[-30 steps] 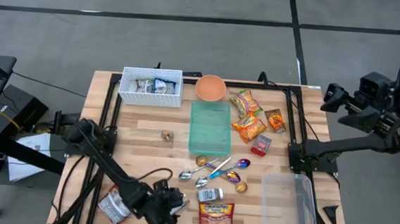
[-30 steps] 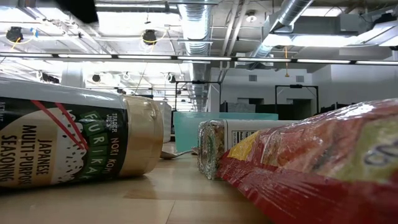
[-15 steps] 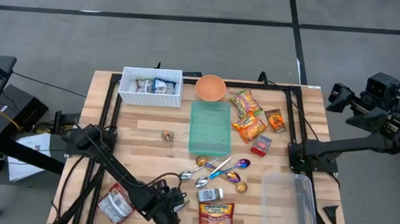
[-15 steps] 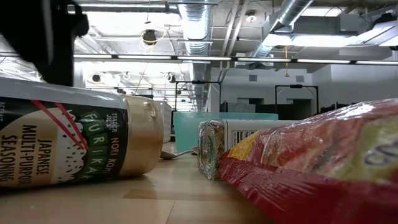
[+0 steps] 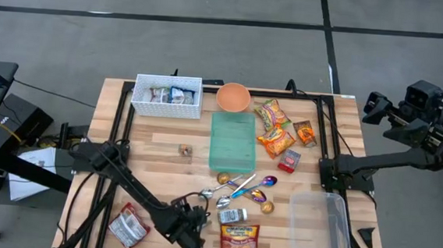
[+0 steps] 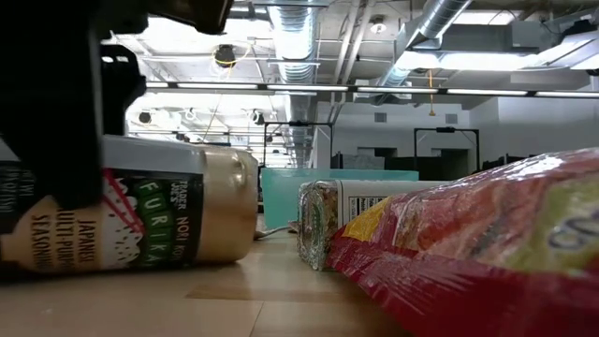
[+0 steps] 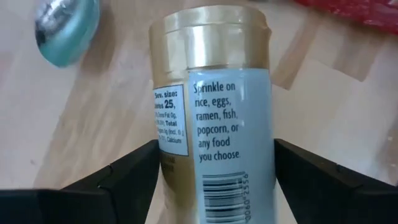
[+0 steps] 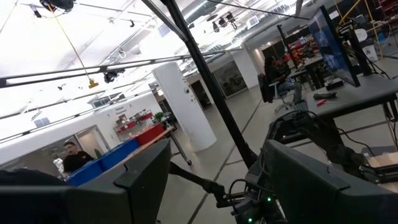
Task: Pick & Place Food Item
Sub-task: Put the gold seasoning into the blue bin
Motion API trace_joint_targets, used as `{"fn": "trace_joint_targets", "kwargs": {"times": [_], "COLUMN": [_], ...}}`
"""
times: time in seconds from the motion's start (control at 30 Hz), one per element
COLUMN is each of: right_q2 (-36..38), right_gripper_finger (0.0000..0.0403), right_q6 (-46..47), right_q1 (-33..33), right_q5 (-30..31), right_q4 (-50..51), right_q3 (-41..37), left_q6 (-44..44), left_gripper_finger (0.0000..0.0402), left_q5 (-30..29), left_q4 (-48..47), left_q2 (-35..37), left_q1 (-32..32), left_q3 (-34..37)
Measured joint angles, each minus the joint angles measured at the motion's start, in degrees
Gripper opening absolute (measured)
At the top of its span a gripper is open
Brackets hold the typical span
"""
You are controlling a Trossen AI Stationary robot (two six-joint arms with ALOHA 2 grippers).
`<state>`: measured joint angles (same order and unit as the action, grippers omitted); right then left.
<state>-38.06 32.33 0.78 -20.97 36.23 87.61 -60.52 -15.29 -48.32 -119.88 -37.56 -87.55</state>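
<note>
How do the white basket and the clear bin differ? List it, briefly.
The white basket is opaque; the clear bin is see-through. The basket holds packets; the bin shows nothing inside. In the high view the basket sits at the table's top edge, the bin at its bottom right corner. Both are rectangular, open-topped.

**Four cameras: one overhead, one at desk level, two on the wrists**

The high view looks straight down from well above, taking in the whole desk [image 5: 165, 147] and both arms. The low view sits at desk-top height, facing level across the wood into the room, very close to the furikake jar [image 6: 140, 211] lying on its side. The left wrist view looks past the left end effector [image 7: 214, 165] at that same jar from very near, so these two views share it. The right wrist view, raised beside the desk, faces out into the room.
</note>
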Motion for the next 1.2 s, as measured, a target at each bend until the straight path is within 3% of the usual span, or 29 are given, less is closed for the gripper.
{"fn": "trace_joint_targets", "kwargs": {"times": [0.33,0.67,0.83,0.97,1.2], "right_q2": [0.00,0.00,-0.04,-0.82,-4.63], "right_gripper_finger": [0.0255,0.0255,0.0255,0.0255,0.0255], "right_q6": [-0.82,-2.10,-4.96,-7.02,-10.60], "right_q1": [0.00,0.00,0.00,0.02,0.04], "right_q5": [0.00,0.00,0.00,0.33,3.67], "right_q4": [0.02,0.02,2.85,8.83,20.67], "right_q3": [0.00,0.00,0.02,0.02,-2.02], "left_q6": [0.28,1.74,8.44,13.42,34.35], "left_gripper_finger": [0.0273,0.0271,0.0271,0.0271,0.0271], "left_q5": [-1.42,-6.94,-9.39,-15.05,-22.81], "left_q4": [-0.20,-2.90,-2.20,-0.88,11.27], "left_q2": [-0.08,3.22,9.85,16.24,25.51], "left_q1": [1.25,1.70,2.14,3.36,9.46], "left_q3": [1.91,2.54,2.32,2.32,2.25]}}
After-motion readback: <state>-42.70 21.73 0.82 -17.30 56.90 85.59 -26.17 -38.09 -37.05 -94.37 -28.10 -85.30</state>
